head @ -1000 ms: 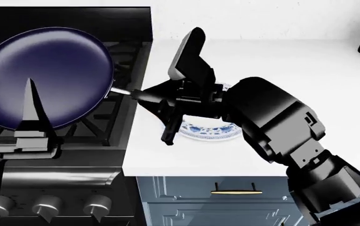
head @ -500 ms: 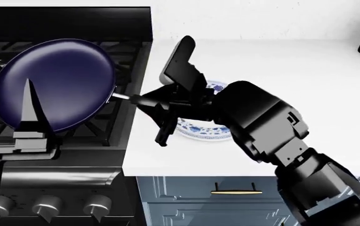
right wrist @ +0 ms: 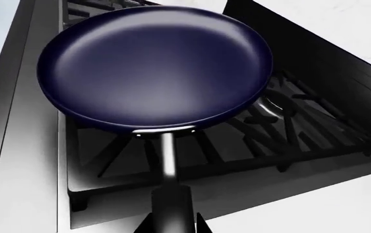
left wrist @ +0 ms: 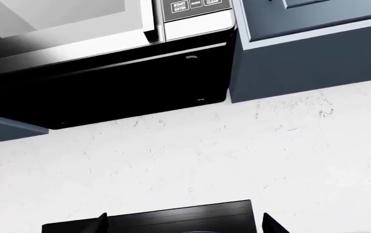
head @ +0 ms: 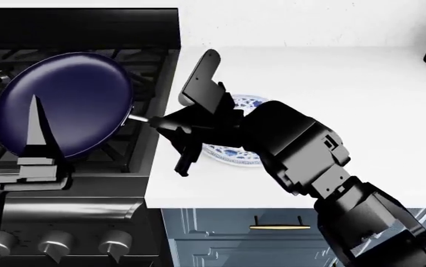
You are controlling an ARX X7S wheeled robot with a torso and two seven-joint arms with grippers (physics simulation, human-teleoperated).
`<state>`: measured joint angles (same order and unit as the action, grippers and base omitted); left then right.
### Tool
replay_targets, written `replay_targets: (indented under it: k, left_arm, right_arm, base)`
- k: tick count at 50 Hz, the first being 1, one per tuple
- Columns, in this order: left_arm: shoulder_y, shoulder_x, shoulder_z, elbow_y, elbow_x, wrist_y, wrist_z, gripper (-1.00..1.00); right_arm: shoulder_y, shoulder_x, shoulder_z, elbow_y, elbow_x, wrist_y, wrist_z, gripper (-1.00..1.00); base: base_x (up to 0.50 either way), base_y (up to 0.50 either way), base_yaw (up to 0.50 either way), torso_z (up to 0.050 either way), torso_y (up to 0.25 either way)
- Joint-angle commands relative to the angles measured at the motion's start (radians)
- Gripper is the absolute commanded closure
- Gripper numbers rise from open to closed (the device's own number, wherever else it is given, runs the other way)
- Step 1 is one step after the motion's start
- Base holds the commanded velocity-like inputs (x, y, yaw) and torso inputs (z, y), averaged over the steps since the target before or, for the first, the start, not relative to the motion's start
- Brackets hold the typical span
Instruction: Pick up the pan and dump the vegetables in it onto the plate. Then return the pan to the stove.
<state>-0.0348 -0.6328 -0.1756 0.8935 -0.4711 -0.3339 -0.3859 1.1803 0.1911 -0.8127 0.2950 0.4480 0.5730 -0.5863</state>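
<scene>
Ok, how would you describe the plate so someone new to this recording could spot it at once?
Start at the black stove on the left of the head view, then move right onto the white counter. The plate lies there near the stove's edge, mostly hidden behind the right claw holding the pan's handle. Its blue floral rim on white sets it apart.

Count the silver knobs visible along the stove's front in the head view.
3, in a row at the stove's lower front: knob, knob, knob. The frame edge and left arm may hide more.
</scene>
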Motion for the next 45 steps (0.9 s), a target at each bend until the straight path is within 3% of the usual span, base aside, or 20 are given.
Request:
replay_targets:
  k: [1,35,45]
  left_arm:
    - [0.007,-0.001,0.001,0.004,0.001,0.002,-0.004,-1.0]
    - [0.025,-0.016,-0.017,0.028,-0.018,-0.005,-0.02,-1.0]
    - [0.013,-0.024,-0.011,0.042,-0.026,-0.027,-0.034,-1.0]
  right_arm:
    - [0.02,-0.028,0.027,-0.005,0.0,-0.028,0.035,1.0]
    - [0.075,-0.177,0.023,0.2,0.02,0.019,0.172,1.0]
    - [0.084,-0.175,-0.013,0.221,0.071,0.012,0.196,1.0]
  base:
    - [0.0,0.0,0.0,0.0,0.0]
    - [0.0,0.0,0.0,0.0,0.001]
    - [0.0,0.0,0.0,0.001,0.001]
